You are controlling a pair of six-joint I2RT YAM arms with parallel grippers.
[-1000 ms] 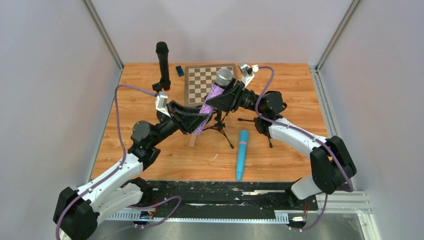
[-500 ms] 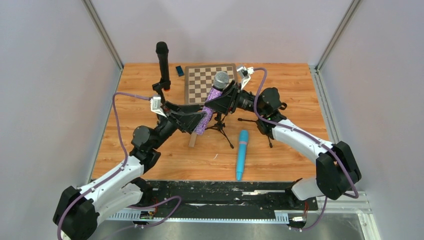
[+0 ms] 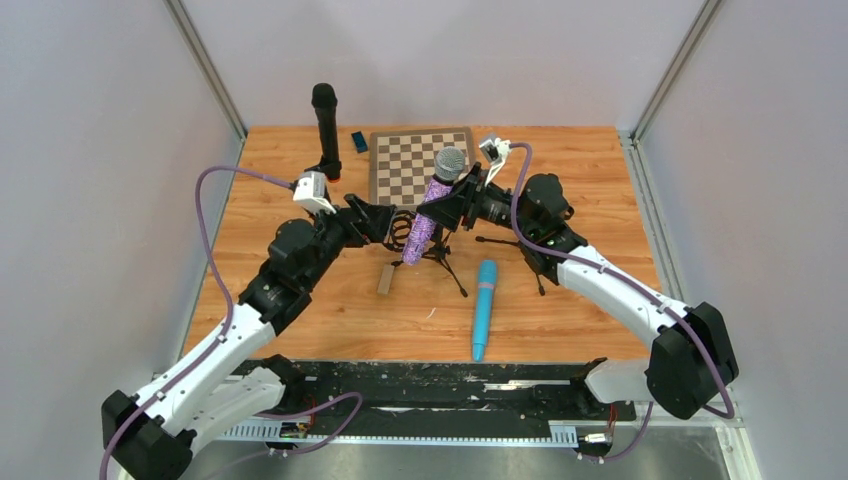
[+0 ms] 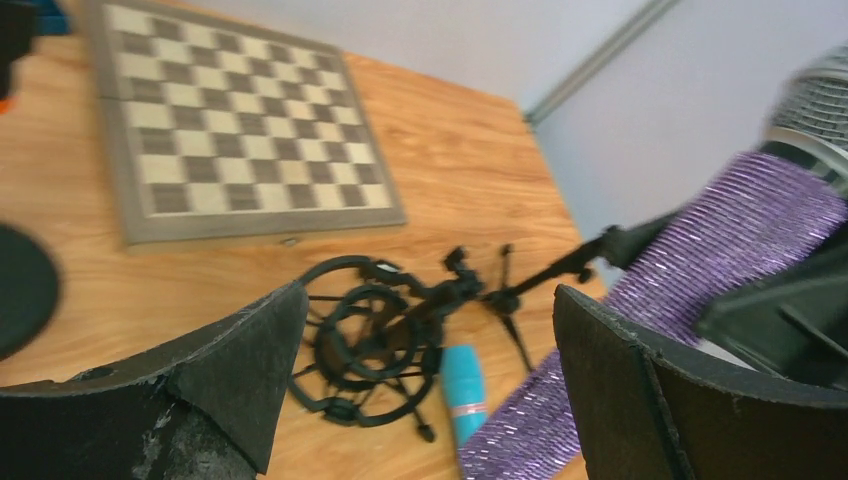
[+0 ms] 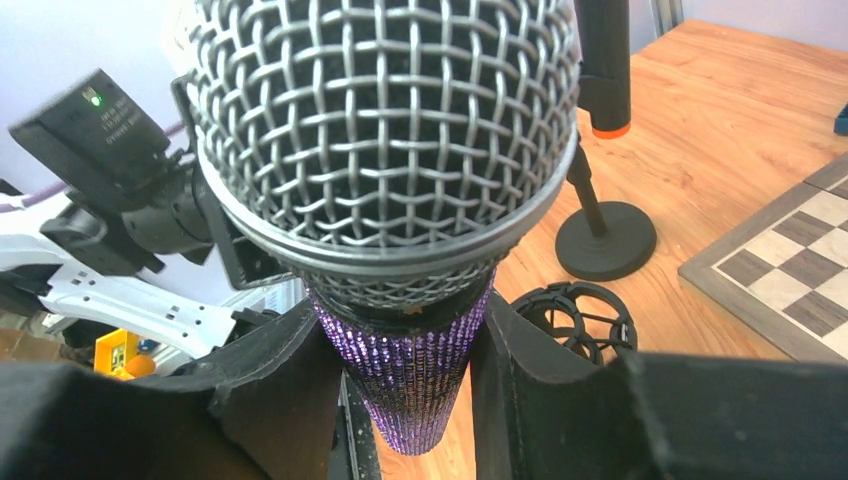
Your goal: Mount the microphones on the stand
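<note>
My right gripper (image 3: 447,203) (image 5: 405,385) is shut on the purple microphone (image 3: 428,212) (image 5: 410,360) just below its silver grille (image 5: 385,130), holding it tilted above the table. The black ring mount (image 3: 401,228) (image 4: 372,335) of a tripod stand (image 3: 441,256) sits right beside the microphone's lower end. My left gripper (image 3: 392,224) (image 4: 430,370) is open, left of the purple microphone and apart from it, with the ring mount between its fingers in the left wrist view. The light blue microphone (image 3: 484,308) (image 4: 463,395) lies on the table. The black microphone (image 3: 325,125) stands upright in a round-base stand (image 5: 605,240).
A chessboard (image 3: 410,165) (image 4: 240,120) lies at the back centre. A small wooden block (image 3: 385,280) rests near the tripod legs, and a small blue item (image 3: 359,141) sits beside the board. More black tripod legs (image 3: 525,255) show under my right arm.
My left gripper opened, let go of the purple microphone's lower end and drew back to the left. The right gripper kept its hold and the microphone now stands steeper.
</note>
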